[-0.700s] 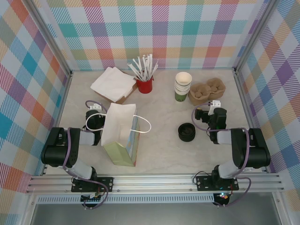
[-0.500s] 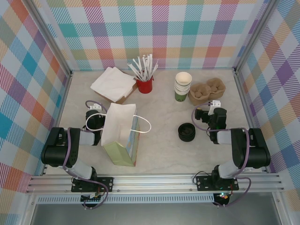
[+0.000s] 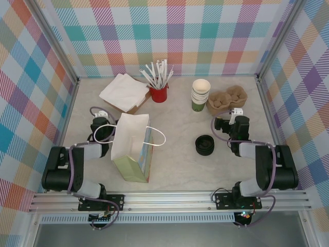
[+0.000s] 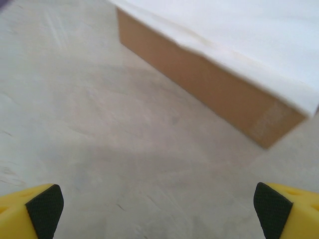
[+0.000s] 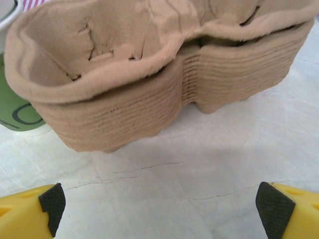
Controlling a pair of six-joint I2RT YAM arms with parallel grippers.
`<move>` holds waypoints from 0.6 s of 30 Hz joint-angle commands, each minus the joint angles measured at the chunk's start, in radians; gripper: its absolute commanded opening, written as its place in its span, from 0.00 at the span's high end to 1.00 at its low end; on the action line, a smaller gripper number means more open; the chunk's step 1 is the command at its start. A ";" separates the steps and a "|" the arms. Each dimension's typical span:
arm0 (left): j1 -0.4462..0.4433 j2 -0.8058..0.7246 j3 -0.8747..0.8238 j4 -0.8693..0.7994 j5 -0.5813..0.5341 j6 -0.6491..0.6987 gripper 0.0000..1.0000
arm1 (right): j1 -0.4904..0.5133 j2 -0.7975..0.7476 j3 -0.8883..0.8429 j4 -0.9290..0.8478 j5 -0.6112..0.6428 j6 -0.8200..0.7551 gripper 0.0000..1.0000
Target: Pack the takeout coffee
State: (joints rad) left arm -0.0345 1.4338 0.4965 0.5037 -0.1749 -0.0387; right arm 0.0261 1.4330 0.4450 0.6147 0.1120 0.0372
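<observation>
**Both arms rose slightly; nothing gripped yet**

Both arms are now slightly higher over the table than a moment ago, the left one more noticeably. No object on the table has shifted.

Left gripper point(image 4: 159, 209): fingers spread wide, empty, low over bare table, facing the brown box point(image 4: 214, 94) with its napkins point(image 4: 239, 40). Right gripper point(image 5: 159, 209): spread wide, empty, facing the pulp carrier point(image 5: 149, 89).

Task item: the takeout coffee cup point(image 3: 201, 86) is judged to be the top one of the nested stack point(image 3: 198, 103) at 1 o'clock, just beside the carrier. The paper bag point(image 3: 131, 149) sits at 8 o'clock, well apart from it; the black lids point(image 3: 204, 145) lie to the bag's right.

Risks, as judged:
- The right gripper is lined up on the carrier, not the stack. Closing there takes the wrong item.
- Nested cups may lift together, or the stack may tip against the carrier.
- The bag looks light, so a push could topple it. Its handle loop point(image 3: 158, 136) could snag a finger.
- The bag's mouth faces up.

Writing: a curved dark mark shows on the green cup wall in the right wrist view, too partial to read. No brand is legible.
</observation>
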 commanded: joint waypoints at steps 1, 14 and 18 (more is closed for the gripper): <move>0.037 -0.103 0.130 -0.300 -0.117 -0.095 0.00 | -0.004 -0.096 0.064 -0.201 0.006 0.006 0.00; 0.245 -0.149 0.685 -1.176 0.298 -0.275 0.00 | -0.004 -0.462 0.360 -1.133 -0.097 0.133 0.00; 0.219 -0.200 0.853 -1.351 0.373 -0.253 0.01 | -0.003 -0.535 0.466 -1.342 -0.134 0.154 0.00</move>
State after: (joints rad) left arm 0.2031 1.2972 1.2457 -0.6163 0.0944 -0.2993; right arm 0.0261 0.9382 0.8490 -0.4618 0.0341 0.1532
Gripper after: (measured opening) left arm 0.988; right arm 0.997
